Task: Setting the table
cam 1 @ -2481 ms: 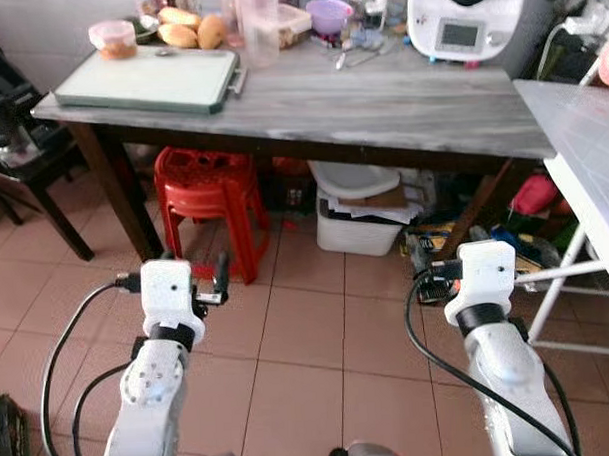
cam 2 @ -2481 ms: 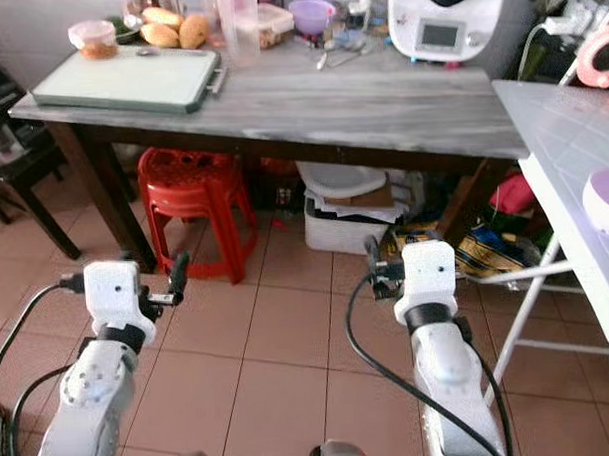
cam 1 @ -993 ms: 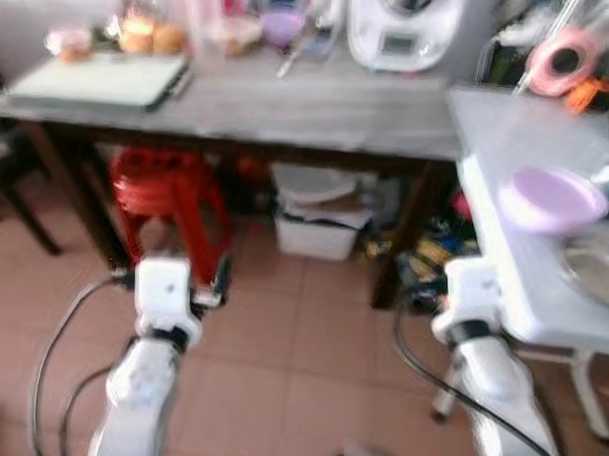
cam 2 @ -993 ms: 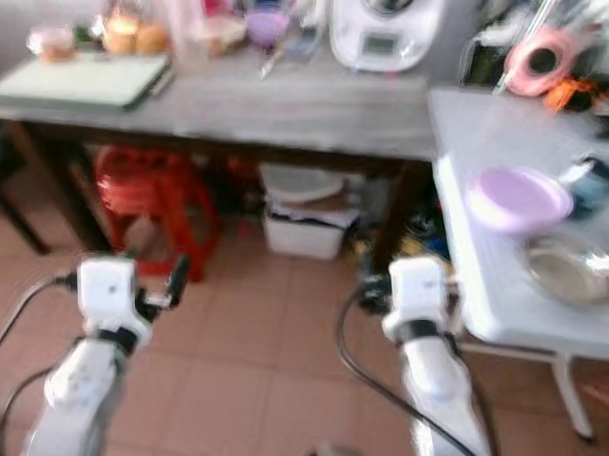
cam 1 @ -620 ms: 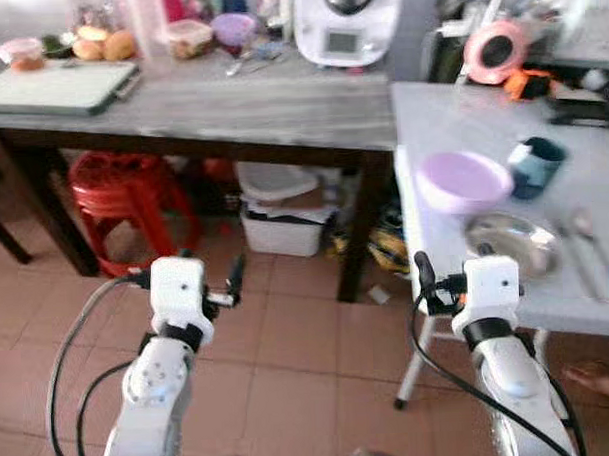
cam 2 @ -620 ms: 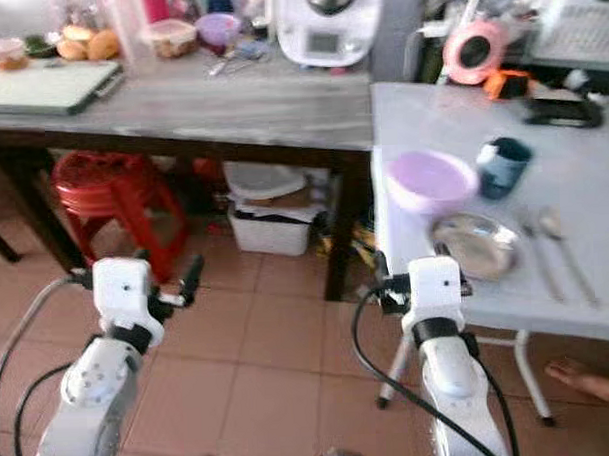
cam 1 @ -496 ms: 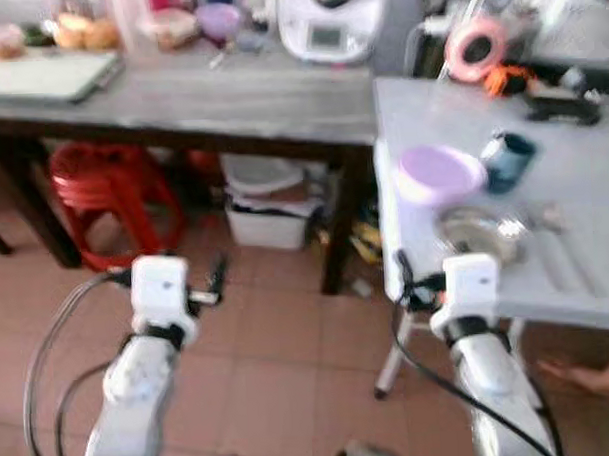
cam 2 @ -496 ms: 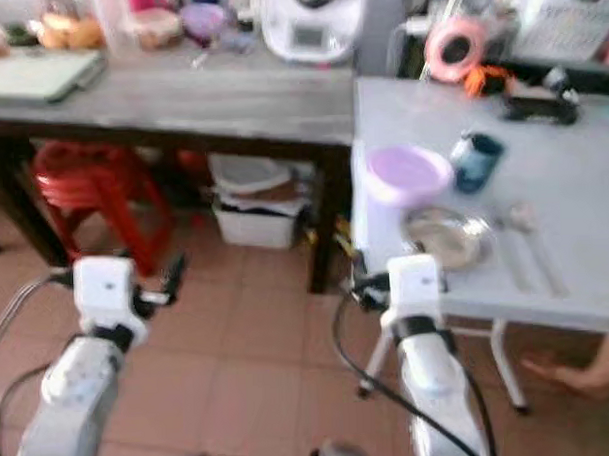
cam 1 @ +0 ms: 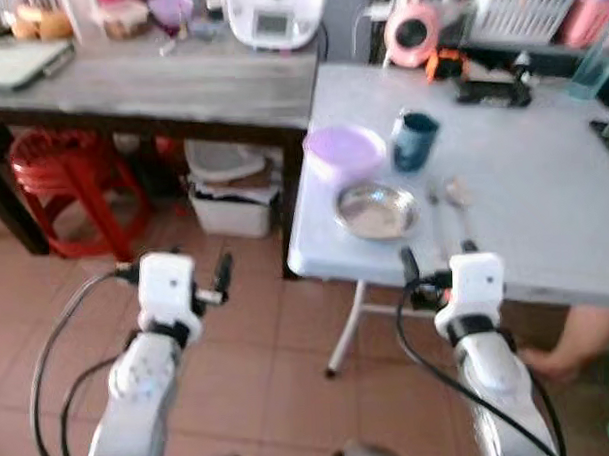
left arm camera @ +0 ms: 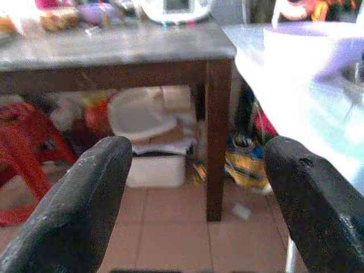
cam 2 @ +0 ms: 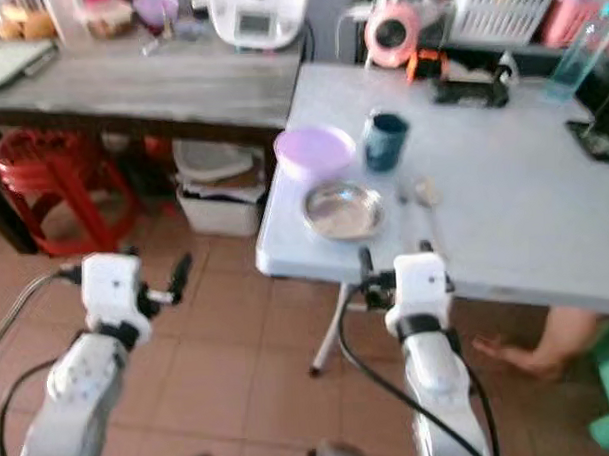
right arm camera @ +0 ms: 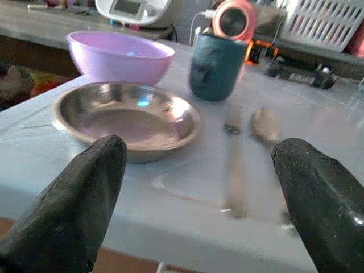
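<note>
Steel plate (cam 1: pixel 376 210), round and shiny, sits near the white table (cam 1: pixel 544 210) edge; lilac plastic bowl (cam 1: pixel 345 152) at its 10 o'clock, dark teal cup (cam 1: pixel 415 140) at 1, fork (cam 1: pixel 433 198) and spoon (cam 1: pixel 455 196) at 3. Right gripper (right arm camera: pixel 196 187) spread wide, empty, facing them; left gripper (left arm camera: pixel 190 193) wide, empty, over tiled floor (cam 1: pixel 289 349).
</note>
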You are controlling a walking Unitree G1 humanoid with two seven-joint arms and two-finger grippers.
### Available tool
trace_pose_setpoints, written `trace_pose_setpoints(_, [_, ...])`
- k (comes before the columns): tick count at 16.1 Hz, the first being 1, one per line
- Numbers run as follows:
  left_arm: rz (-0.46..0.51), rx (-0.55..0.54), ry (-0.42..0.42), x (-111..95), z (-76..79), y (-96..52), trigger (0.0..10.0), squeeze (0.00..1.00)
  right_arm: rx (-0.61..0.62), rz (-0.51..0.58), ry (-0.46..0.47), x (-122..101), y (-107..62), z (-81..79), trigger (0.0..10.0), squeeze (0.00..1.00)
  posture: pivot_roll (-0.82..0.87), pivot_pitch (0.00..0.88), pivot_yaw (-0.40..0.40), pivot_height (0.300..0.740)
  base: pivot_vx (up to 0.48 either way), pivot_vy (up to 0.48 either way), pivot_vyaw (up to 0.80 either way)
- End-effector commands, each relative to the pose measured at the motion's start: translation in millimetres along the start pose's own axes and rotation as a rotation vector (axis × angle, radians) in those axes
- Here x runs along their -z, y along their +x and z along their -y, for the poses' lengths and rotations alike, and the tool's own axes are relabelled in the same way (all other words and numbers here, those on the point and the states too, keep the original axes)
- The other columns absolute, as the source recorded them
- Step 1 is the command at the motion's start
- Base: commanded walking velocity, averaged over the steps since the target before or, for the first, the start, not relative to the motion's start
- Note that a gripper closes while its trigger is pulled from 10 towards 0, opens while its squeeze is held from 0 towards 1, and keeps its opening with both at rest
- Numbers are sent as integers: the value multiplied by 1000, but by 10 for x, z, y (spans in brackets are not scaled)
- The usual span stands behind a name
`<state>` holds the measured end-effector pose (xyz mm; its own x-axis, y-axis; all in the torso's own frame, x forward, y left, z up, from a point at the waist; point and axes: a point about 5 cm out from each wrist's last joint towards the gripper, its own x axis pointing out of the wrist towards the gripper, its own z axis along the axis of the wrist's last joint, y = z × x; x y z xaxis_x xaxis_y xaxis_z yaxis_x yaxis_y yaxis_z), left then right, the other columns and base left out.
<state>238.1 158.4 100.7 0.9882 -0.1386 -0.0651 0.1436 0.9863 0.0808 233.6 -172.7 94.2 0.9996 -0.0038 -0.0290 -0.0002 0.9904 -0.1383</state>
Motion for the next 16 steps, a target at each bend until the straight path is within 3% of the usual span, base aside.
trace_pose_setpoints(1, [23, 3, 0, -45, 27, 18, 10000, 0, 18, 1, -2, -12, 24, 52, 10000, 278, 17, 0, -10, 740, 0, 0, 0])
trace_pose_setpoints(2, [23, 6, -17, -46, 28, 24, 10000, 0, 15, 0, -3, -12, 24, 49, 10000, 0, 17, 0, -10, 740, 0, 0, 0])
trace_pose_setpoints(4, [13, 17, -34, -42, 29, 31, 10000, 0, 7, -2, 9, -10, 26, 39, 10000, 0, 15, 0, -8, 740, 0, 0, 0])
trace_pose_setpoints(8, [18, 43, -47, -55, 46, 34, 10000, 0, 8, -9, 14, -4, 32, 39, 10000, 0, 13, 0, -7, 740, 69, 0, -588])
trace_pose_setpoints(16, [22, 43, -59, -74, 46, 29, 10000, 0, -8, 49, -43, -112, 3, 10, 10000, 0, 10, 0, -5, 740, 76, 0, 0])
